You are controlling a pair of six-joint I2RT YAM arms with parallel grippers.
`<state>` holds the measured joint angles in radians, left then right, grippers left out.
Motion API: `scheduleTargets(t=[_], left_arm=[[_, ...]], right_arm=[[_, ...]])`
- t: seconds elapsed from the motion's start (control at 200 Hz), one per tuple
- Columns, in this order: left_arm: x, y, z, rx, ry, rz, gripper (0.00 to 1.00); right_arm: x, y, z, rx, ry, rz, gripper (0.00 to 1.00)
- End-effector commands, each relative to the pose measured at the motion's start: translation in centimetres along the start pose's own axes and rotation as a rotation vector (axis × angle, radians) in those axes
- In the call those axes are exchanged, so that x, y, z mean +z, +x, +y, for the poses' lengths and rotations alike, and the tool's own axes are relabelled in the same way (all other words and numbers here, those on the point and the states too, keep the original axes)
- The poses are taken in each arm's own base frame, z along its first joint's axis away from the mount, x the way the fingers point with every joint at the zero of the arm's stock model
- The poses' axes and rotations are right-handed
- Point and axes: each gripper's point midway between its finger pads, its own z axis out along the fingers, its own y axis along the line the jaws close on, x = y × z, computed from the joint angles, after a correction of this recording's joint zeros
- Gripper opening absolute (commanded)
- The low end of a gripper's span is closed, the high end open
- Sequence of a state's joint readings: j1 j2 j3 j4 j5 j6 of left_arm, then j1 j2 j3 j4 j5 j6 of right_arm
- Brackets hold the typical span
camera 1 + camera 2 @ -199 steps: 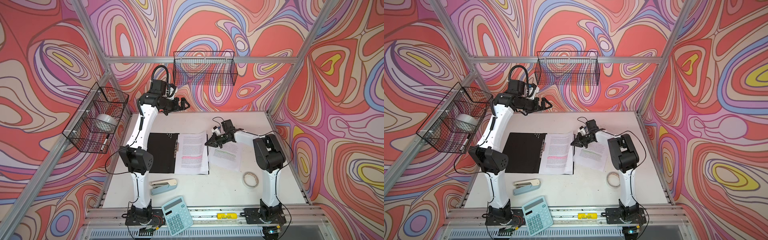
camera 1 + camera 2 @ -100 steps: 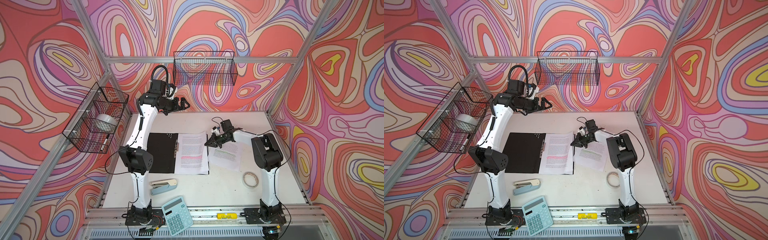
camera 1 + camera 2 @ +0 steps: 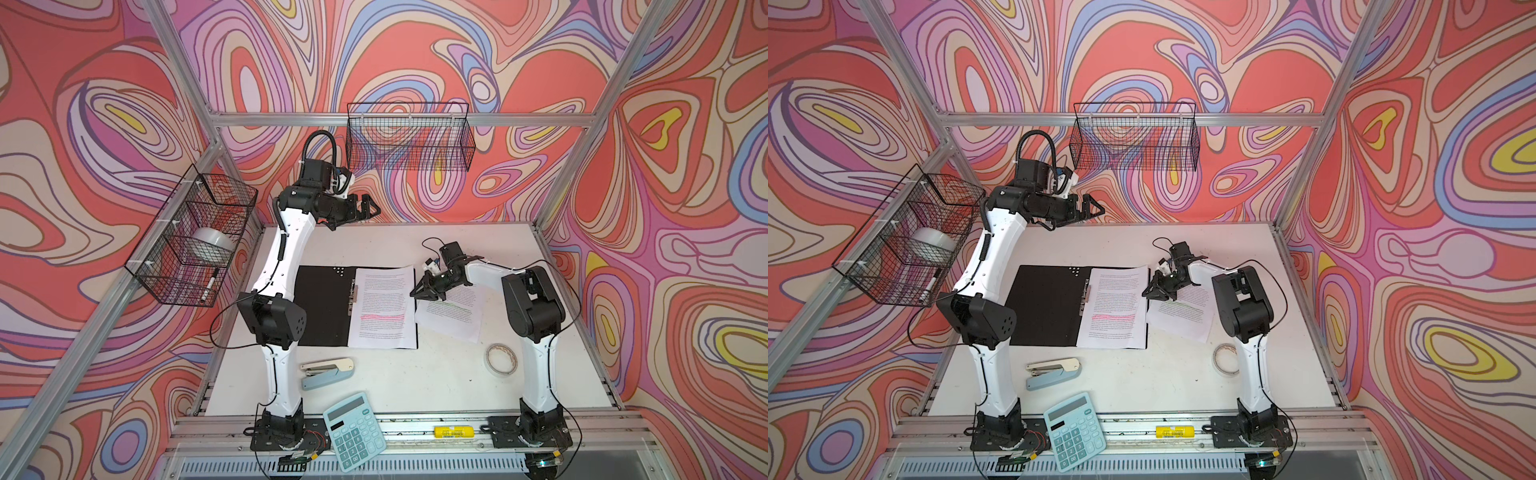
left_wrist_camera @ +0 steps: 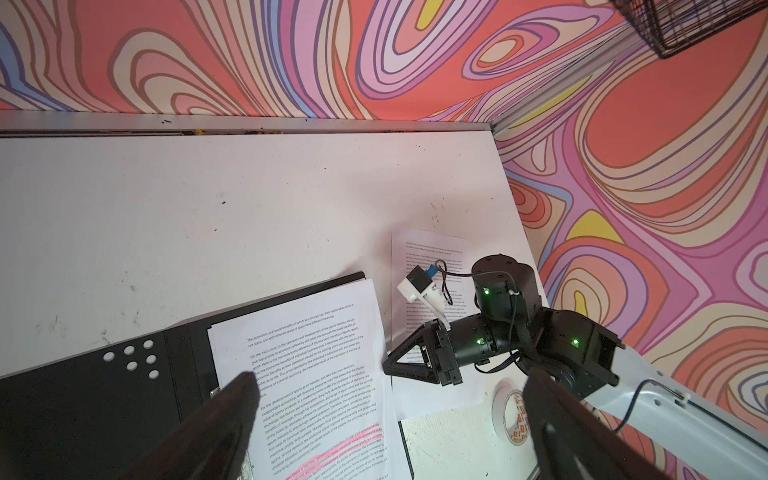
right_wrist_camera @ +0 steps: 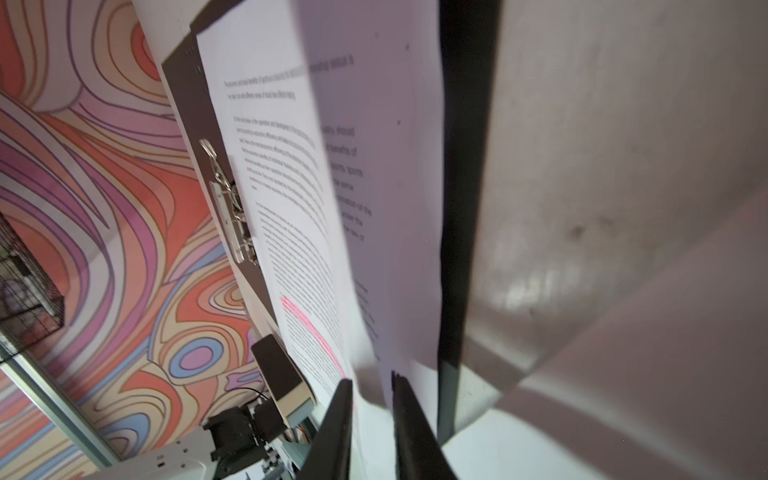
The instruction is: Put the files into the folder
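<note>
The folder [image 3: 322, 303] [image 3: 1046, 303] lies open on the table, black inside, with a metal clip [image 5: 230, 212] at its spine. The files [image 3: 382, 307] [image 3: 1113, 307], white sheets with a pink highlighted line, rest on its right half. A loose sheet [image 3: 451, 316] [image 3: 1181, 316] with a green line lies just right of it. My right gripper [image 3: 417, 293] [image 3: 1148, 293] [image 5: 370, 380] is low at the files' right edge, its jaws slightly apart around a paper edge. My left gripper [image 3: 372, 208] [image 3: 1094, 210] [image 4: 392, 380] hangs open and empty high near the back wall.
A stapler [image 3: 328, 372] and a teal calculator [image 3: 353, 432] lie near the front. A tape roll [image 3: 501, 359] sits by the right arm's base. Wire baskets hang on the back wall [image 3: 409, 137] and the left wall [image 3: 191, 237].
My right gripper's jaws have parted a little at the files' edge. The left arm has not moved.
</note>
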<state>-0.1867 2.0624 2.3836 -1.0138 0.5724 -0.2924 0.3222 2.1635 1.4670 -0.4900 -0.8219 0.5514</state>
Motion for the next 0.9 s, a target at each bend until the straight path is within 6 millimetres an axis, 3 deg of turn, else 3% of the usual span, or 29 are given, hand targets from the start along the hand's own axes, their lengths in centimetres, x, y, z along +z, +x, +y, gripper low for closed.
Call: scheduleTargets(t=[0.0,0.215,0.376,0.506,0.571,0.606,0.731,0.897], left_arm=[[-0.5,-0.1,-1.5,0.009,0.024,-0.018,1.0],[1.7,0.9,-3.0,0.046,0.046,0.02,1.0],[5.3,4.9,-4.5,0.156,0.023,0.143,1.0],[9.3,9.7,-5.9,0.176,0.043,0.286,1.0],[11.2,12.1,-6.6,0.193,0.042,0.351,1.0],[12.2,13.3,-7.1,0.21,0.043,0.377,1.0],[15.3,17.1,-8.3,0.256,0.046,0.459,1.0],[18.2,21.4,-8.6,0.255,0.034,0.573,1.0]], right_arm=[[-1.8,-0.4,1.4,-0.063,0.057,-0.043,0.26],[-5.2,-1.6,2.0,-0.092,0.213,-0.14,0.32],[-9.5,-2.2,2.4,-0.087,0.295,-0.253,0.34],[-13.9,-2.0,-0.7,0.038,0.331,-0.363,0.33],[-15.4,-1.1,-3.2,0.111,0.344,-0.398,0.32],[-16.7,-0.5,-3.5,0.129,0.338,-0.429,0.32],[-18.1,1.9,-6.8,0.222,0.335,-0.436,0.32],[-18.1,4.6,-10.0,0.311,0.344,-0.411,0.33]])
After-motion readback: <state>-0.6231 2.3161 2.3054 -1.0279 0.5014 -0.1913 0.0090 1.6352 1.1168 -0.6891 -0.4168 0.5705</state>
